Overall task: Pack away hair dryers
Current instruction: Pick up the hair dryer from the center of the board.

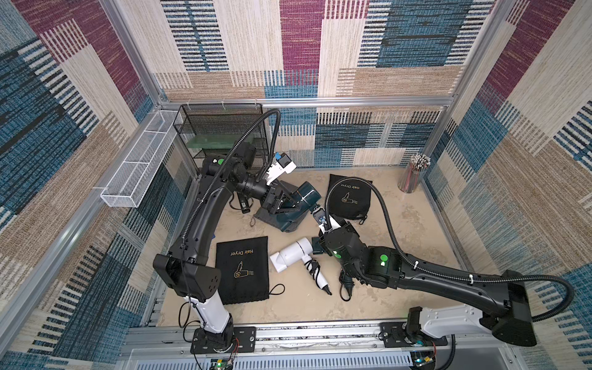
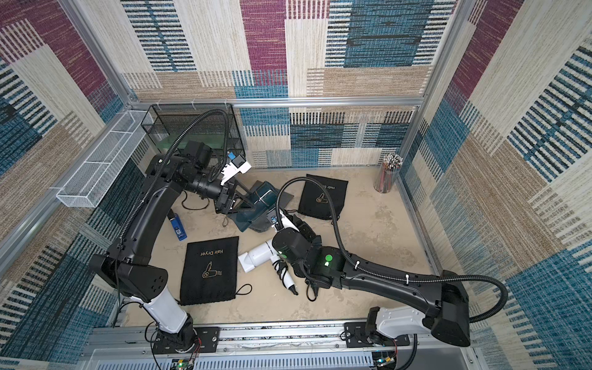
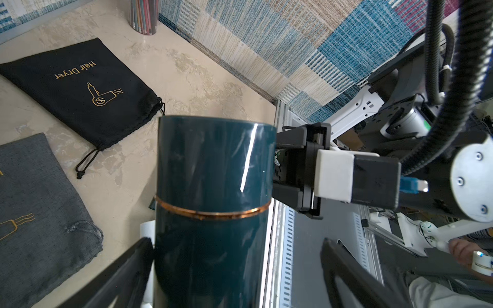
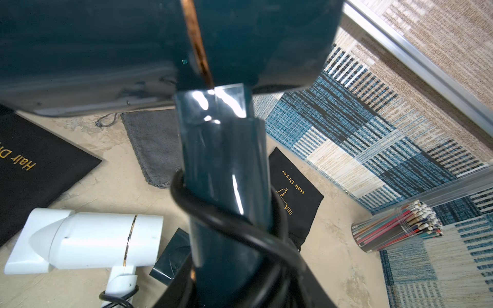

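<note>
A glossy dark teal hair dryer (image 1: pixel 306 195), copper ring round its fat barrel, hangs clear of the table (image 1: pixel 400 240): its cord-wrapped handle sits clamped in the right claw (image 4: pixel 221 290), its barrel between the spread fingers of the left claw (image 3: pixel 236 241). A white hair dryer (image 1: pixel 293 253) lies sideways just beside the right claw, cord bundled.

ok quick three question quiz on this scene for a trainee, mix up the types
1. True or false: nothing grips the white hair dryer.
2. Which part of the teal hair dryer is the right hand closed on? a) barrel b) handle c) plug
3. How many black pouches show in a top view?

Key
1. True: it lies on its own.
2. b
3. Two: the far pouch is the second.
</note>
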